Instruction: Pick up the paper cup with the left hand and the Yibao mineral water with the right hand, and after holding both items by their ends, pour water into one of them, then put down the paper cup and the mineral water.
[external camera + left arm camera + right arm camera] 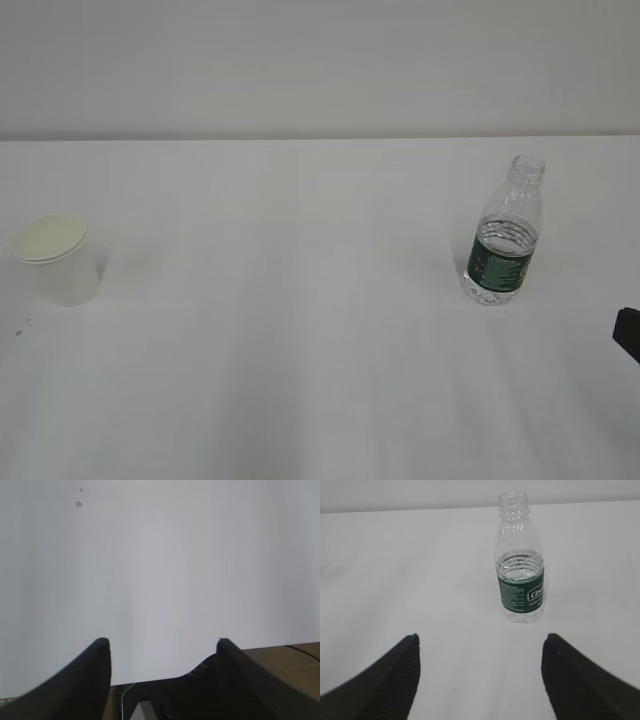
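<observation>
Across the white tabletop (pixel 300 350) nothing is being held yet; the task is sitting at its opening step, the reach for the two things. Largest of them, the Yibao mineral water (pixel 503 232) is standing upright and uncapped on the right side, water filling roughly its lower half, its green label band facing the near edge. The paper cup (pixel 58 258) is standing upright far off on the left, well apart from the bottle.

The right hand (pixel 480 645) is hanging released, jaws spread wide, with the bottle straight ahead of it and slightly right of centre, still apart from both fingers. In the exterior view only a dark sliver of it is showing at the right edge. The left hand (pixel 162 647) is likewise released and grasping nothing; its wrist view is showing only bare tabletop near the edge, with the cup out of sight.

As a judgement, the next move is calling for the right hand to advance and shift a little rightward so the bottle passes between the jaws, while the left hand is needing to turn or travel until the cup comes into line.
</observation>
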